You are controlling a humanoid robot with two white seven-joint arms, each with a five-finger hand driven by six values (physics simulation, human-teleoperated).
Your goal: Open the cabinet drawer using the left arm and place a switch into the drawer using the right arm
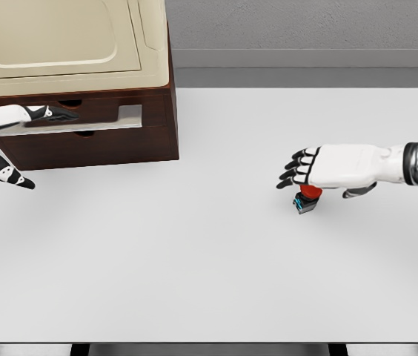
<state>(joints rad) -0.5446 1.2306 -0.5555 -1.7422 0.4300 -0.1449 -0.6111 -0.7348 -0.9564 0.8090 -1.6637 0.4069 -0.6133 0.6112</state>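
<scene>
The white table (216, 274) spreads out in front of me, and the brown cabinet (120, 144) stands on its far left corner, its drawer (83, 121) pulled out a little way. My left hand (42, 113) reaches in at the drawer's front, fingers lying along its top edge; I cannot tell whether they actually grip it. My right hand (320, 169) hovers flat over the table's right side, fingers spread and relaxed, holding nothing. Just beneath its palm sits the switch (307, 200), red-capped on a dark base, resting on the table well apart from the cabinet.
</scene>
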